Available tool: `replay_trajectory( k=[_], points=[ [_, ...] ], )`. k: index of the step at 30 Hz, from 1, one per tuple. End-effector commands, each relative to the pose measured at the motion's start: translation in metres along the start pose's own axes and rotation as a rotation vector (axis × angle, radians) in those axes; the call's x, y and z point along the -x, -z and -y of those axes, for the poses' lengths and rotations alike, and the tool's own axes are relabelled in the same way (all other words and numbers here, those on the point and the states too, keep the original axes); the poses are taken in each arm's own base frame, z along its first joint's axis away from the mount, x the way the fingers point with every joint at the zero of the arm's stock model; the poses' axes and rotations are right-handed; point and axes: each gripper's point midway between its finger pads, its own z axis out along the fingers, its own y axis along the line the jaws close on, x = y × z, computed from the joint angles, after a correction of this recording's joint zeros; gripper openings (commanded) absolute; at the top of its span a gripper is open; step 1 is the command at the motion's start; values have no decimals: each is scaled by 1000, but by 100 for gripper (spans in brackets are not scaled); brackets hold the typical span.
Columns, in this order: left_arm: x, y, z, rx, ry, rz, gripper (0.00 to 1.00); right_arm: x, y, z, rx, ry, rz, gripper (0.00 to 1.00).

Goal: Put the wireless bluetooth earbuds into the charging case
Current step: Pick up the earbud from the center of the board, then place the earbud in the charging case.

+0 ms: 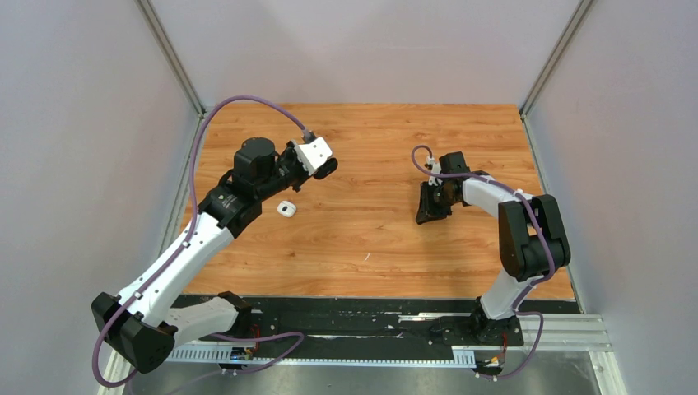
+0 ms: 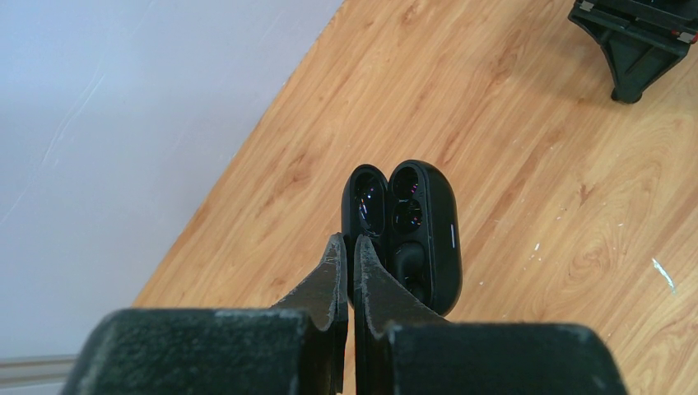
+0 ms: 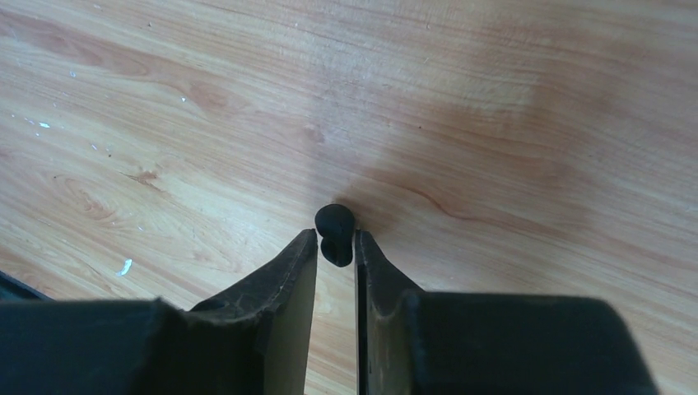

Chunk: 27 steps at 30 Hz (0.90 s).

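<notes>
The near end of the open black charging case (image 2: 411, 222) is hidden behind the left gripper (image 2: 347, 240), whose fingers are nearly together, clamped on it. Whether a bud sits in its wells is hard to tell. One black earbud (image 3: 333, 220) is between the closing right gripper (image 3: 334, 236) tips, half poking beyond them. One white case (image 1: 286, 209) lies back beside the left gripper's wrist, its contents too small to read.

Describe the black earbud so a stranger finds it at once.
On the wooden table, find the right gripper, pointing down right of the middle. The black earbud sits between its jaws: a tiny rounded lump, far smaller than the black case held by the left gripper.
</notes>
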Motion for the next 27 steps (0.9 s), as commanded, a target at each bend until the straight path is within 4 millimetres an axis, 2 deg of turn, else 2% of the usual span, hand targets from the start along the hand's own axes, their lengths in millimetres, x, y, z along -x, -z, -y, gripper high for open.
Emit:
replay_trajectory(
  k=[1,5,7,9,11,13,15,19,22,24,27],
  points=[
    [18,6,-8,37,-12,64,0,13,4,1,-13,11,35,21],
    [17,6,-7,34,-12,62,0,14,9,-4,4,2,38,21],
    [17,6,-7,33,-12,63,0,13,10,-6,11,-2,36,14],
    [17,5,-7,31,-12,64,0,12,10,-6,13,-2,35,1],
    [18,4,-7,32,-12,66,0,14,14,-8,19,2,39,0],
    [19,5,-8,30,-16,67,0,21,23,-18,60,45,53,0],
    [17,5,-7,26,-20,61,0,28,37,-37,155,131,61,0],
    [15,2,-1,-1,-21,62,0,37,84,-88,405,538,113,0],
    [13,-4,9,-59,-33,70,0,44,129,-126,549,937,273,0],
    [14,-9,18,-113,-44,81,0,48,153,-144,567,1195,373,0],
    [15,-17,32,-196,-58,98,0,47,174,-165,529,1532,417,0]
  ],
)
